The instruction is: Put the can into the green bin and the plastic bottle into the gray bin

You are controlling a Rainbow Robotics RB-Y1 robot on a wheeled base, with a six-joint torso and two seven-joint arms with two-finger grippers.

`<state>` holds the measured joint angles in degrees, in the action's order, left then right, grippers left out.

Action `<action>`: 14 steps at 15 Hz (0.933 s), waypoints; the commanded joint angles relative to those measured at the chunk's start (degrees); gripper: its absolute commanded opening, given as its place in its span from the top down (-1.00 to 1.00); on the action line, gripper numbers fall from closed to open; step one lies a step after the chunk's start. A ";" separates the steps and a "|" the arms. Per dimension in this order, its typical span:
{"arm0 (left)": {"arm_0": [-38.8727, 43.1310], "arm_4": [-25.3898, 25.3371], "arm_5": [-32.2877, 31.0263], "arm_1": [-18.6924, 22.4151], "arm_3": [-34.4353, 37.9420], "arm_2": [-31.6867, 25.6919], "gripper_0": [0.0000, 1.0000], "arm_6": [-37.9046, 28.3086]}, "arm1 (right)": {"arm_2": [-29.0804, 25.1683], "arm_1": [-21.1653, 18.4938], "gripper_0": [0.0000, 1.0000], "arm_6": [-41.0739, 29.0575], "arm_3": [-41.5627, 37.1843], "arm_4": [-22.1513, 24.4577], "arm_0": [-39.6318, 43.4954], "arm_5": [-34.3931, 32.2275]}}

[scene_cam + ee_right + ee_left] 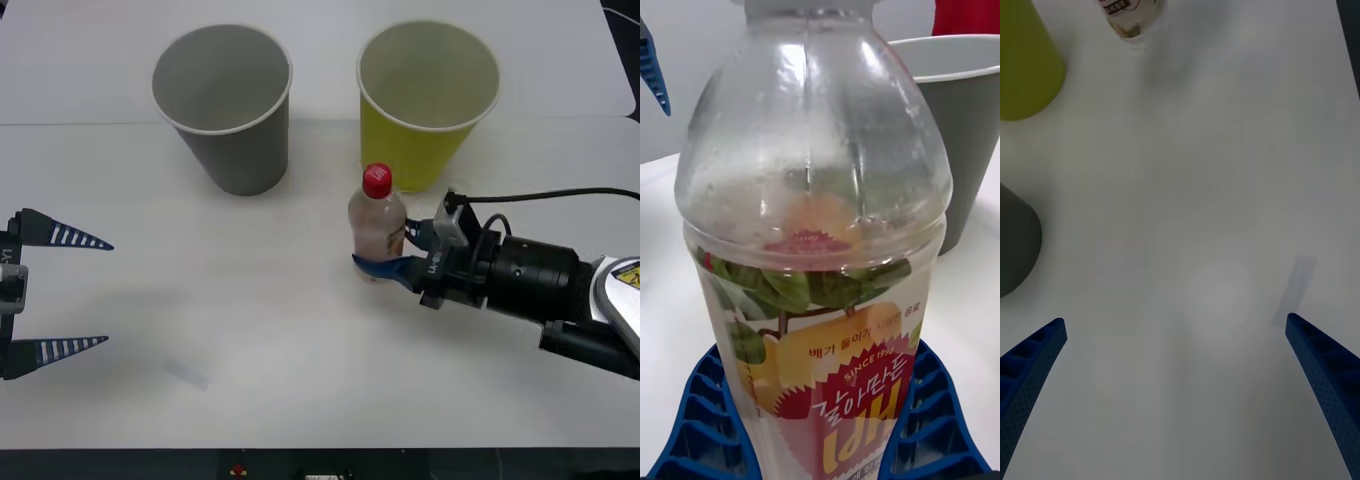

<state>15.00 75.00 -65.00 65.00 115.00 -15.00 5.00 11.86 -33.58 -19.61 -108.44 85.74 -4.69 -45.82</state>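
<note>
The small clear plastic bottle with red screw cap (377,225) is held upright in the air above the centre of the white counter (300,330), just below the large yellow-green paper cup (428,100) at upper right. The right end effector (392,250) holds the bottle between its blue ribbed fingers (704,420). The large gray paper cup (225,105) stands at upper left. The left end effector (75,292) waits wide open at the left edge.

Right gripper (385,250): blue ribbed fingers (936,420) on a black cylindrical wrist; small grey-white block at the wrist's 12 o'clock, a black cable looping off it toward 3 o'clock; white shell with a yellow label farther back. Left gripper (85,292): two tapered blue fingers (1030,367) with pale ribbing; black bracket with white lettering.
</note>
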 commanded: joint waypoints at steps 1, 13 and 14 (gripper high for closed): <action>0.00 0.00 0.00 0.00 0.00 0.00 -1.00 0.00 | -1.84 -0.87 1.00 -14.32 -8.19 9.44 0.65 -2.70; 0.00 0.00 0.00 0.00 0.00 0.00 -1.00 0.00 | -7.38 -2.89 1.00 -55.80 -23.31 25.09 -16.40 -27.31; 0.00 0.00 0.00 0.00 0.00 0.00 -1.00 0.00 | -7.29 -3.07 1.00 -57.03 -22.78 25.09 -18.95 -29.15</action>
<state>15.00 75.00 -65.00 65.00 115.00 -15.00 5.00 4.50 -36.53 -75.68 -131.59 110.83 -21.85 -73.68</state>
